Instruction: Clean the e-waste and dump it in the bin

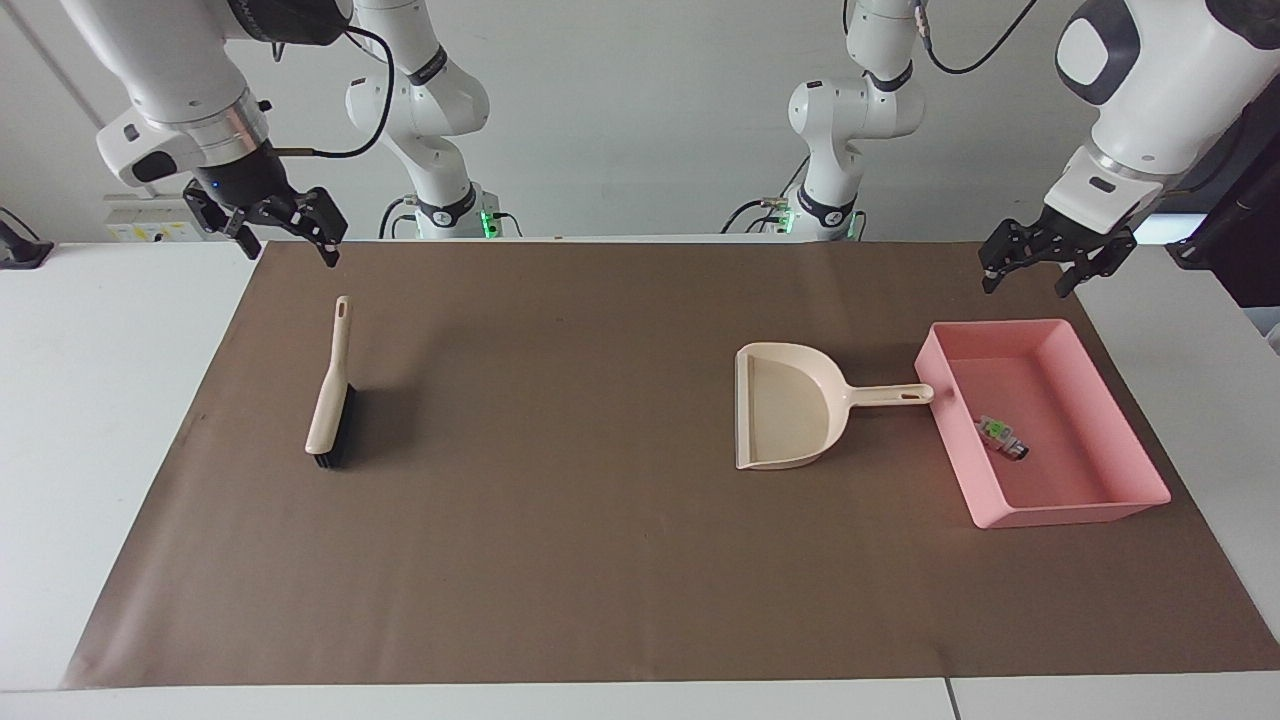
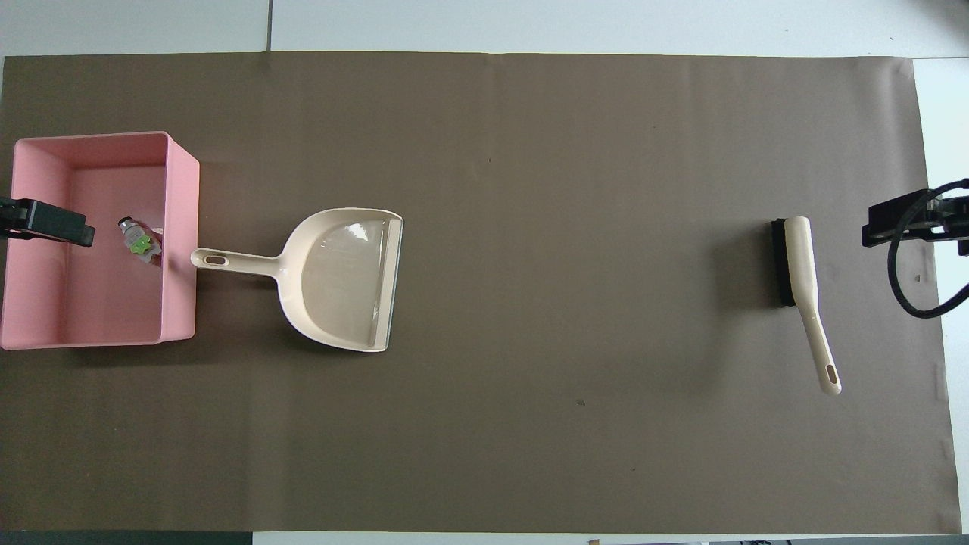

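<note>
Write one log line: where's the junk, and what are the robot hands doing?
e-waste: in bin | dustpan: empty, beside bin | brush: on mat | left gripper: open, raised | right gripper: open, raised

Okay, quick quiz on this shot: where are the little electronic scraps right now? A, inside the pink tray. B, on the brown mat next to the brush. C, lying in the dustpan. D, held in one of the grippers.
A: the scraps lie on the floor of the pink tray, by the wall next to the dustpan handle; the dustpan's scoop holds nothing, and both grippers are up in the air, open and holding nothing.
</note>
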`<move>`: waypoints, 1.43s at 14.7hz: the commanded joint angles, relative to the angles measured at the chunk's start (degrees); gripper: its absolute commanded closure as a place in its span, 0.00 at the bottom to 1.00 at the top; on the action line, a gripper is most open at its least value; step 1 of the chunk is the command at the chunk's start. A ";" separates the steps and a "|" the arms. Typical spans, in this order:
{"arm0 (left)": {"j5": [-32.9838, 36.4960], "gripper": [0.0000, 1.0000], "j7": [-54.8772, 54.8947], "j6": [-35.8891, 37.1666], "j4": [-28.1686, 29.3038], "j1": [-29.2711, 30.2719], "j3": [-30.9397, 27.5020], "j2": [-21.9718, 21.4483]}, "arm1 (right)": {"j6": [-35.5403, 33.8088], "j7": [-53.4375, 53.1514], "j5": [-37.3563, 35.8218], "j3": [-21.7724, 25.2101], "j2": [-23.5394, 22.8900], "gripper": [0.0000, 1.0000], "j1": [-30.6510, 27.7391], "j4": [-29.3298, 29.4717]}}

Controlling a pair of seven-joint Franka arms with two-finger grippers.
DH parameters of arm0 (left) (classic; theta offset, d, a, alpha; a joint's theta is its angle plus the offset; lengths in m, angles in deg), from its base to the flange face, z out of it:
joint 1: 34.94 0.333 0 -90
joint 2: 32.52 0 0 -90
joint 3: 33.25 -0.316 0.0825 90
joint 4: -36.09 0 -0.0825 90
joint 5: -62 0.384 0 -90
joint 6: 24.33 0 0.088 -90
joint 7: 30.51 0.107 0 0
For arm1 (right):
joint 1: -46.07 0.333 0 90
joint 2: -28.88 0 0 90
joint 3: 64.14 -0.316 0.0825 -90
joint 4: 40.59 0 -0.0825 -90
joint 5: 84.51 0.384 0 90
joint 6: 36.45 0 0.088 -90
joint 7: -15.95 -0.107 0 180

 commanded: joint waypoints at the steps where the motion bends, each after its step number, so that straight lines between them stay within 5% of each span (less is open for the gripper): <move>1: -0.90 0.02 -4.18 3.14 -1.25 -0.68 0.51 -0.11 | -0.46 0.20 1.01 -0.15 1.01 0.00 -0.32 -0.87; 21: -1.25 0.02 -8.33 2.52 2.00 0.82 4.73 -2.66 | -0.55 0.20 1.01 -0.15 1.01 0.00 -0.32 -0.87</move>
